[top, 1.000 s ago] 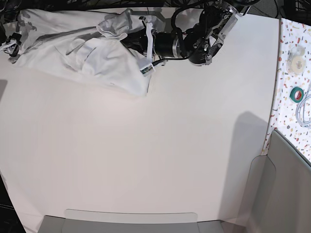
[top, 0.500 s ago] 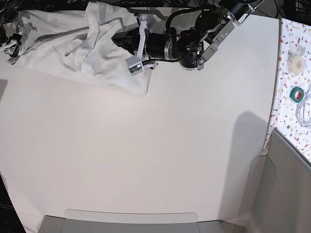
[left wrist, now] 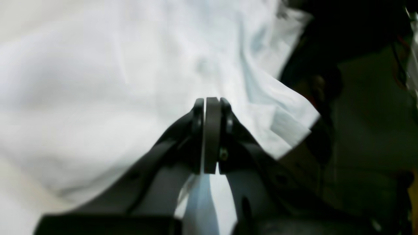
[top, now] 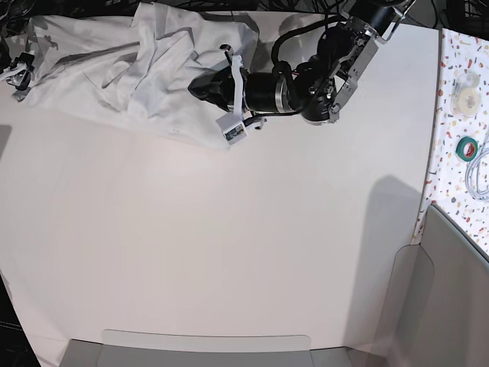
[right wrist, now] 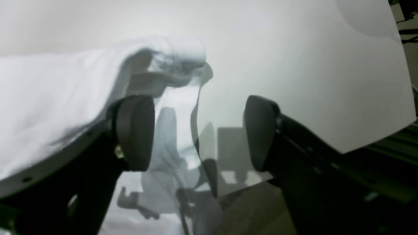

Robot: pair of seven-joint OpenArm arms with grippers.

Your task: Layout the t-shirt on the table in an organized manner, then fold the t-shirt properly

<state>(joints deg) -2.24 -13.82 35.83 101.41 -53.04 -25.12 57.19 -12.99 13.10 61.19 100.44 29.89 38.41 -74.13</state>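
Note:
The white t-shirt (top: pixel 114 69) lies crumpled along the table's (top: pixel 229 229) far left edge. My left gripper (top: pixel 197 86) reaches into its right part from the right. In the left wrist view the left gripper (left wrist: pixel 212 109) is shut, with the t-shirt (left wrist: pixel 98 81) spread beyond it and a strip of cloth running down between its fingers. My right gripper (top: pixel 15 73) sits at the shirt's far left end. In the right wrist view the right gripper (right wrist: pixel 197 130) is open, and the t-shirt (right wrist: pixel 58 98) lies beneath and beyond its left finger (right wrist: pixel 134 130), with nothing between the fingers.
A speckled strip (top: pixel 451 183) along the right edge carries a clear tape roll (top: pixel 464 93), a green tape roll (top: pixel 467 147) and a cable (top: pixel 480 174). Grey panels stand at the near edge (top: pixel 206 348) and the right corner (top: pixel 454 298).
My left gripper swung left, then back right and nearer without the cloth. The shirt's folded part has flipped up toward the far edge. The right gripper has stayed put.

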